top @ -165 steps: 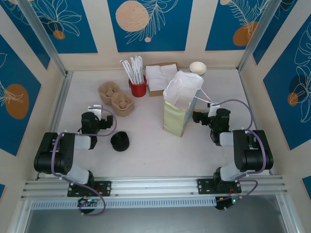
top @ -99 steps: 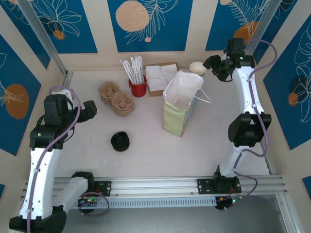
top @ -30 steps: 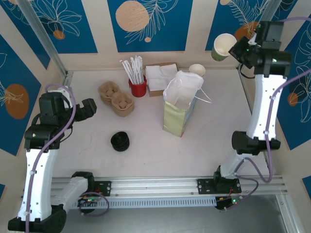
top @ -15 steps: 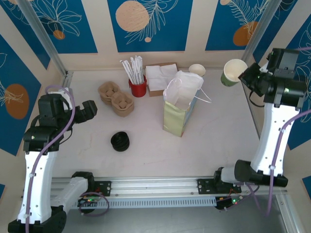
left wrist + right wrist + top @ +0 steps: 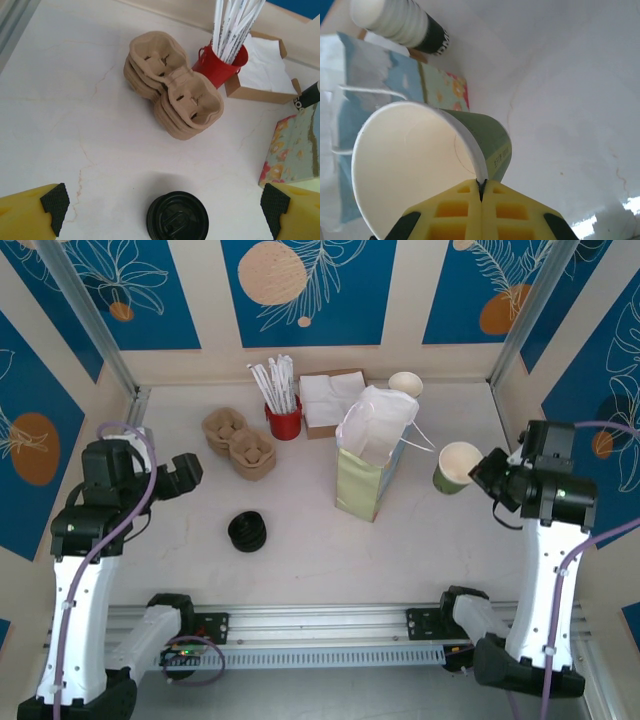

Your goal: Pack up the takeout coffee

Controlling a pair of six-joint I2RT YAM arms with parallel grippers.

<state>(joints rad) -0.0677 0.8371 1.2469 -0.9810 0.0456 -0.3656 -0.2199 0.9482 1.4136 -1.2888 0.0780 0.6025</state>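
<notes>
An olive-green takeout coffee cup [image 5: 455, 466] with a white inside and no lid hangs above the table, right of the paper bag [image 5: 370, 455]. My right gripper [image 5: 480, 476] is shut on its rim. In the right wrist view the yellow jaws pinch the cup wall [image 5: 487, 137] at my right gripper [image 5: 481, 187]. The all-black round lid piece [image 5: 247, 531] lies on the table at centre left. My left gripper [image 5: 186, 472] hovers open up and left of it. In the left wrist view the lid piece [image 5: 177, 217] lies between the spread fingertips [image 5: 53, 205].
A stack of brown cup carriers [image 5: 238, 443], a red bucket of straws [image 5: 283, 422], a napkin box [image 5: 330, 400] and a stack of white paper cups [image 5: 406, 383] stand along the back. The bag's top is open.
My right arm has lifted the green cup from the back right and brought it to just right of the bag. The left arm has moved well up.
</notes>
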